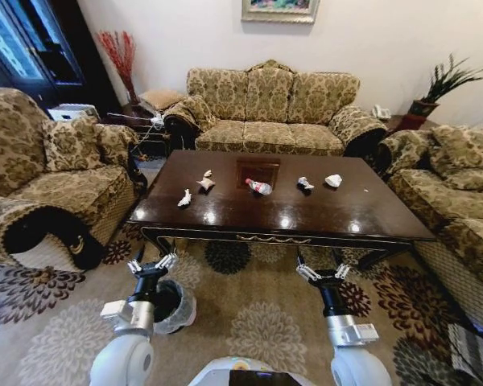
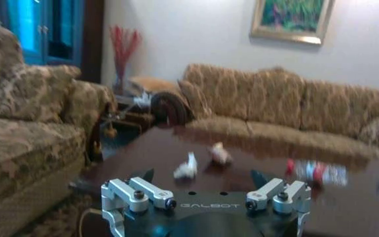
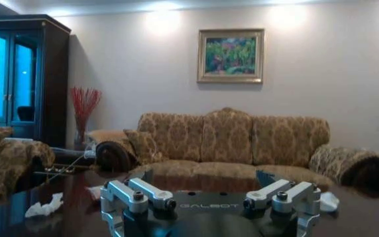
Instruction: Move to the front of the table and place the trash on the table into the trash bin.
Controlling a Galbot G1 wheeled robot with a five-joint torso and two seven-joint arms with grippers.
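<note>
Ahead, a glossy table [image 1: 362, 213] (trash [image 1: 259, 186] scattered) fronts a sofa [image 1: 270, 108].

Head camera high, looking down over table [image 1: 306, 213]; both wrist cameras low at near edge, facing sofa [image 3: 232, 140]

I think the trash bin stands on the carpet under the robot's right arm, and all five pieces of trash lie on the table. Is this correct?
Not quite. In the head view the trash bin stands beside the left gripper, not the right arm. The trash does lie on the table.
</note>
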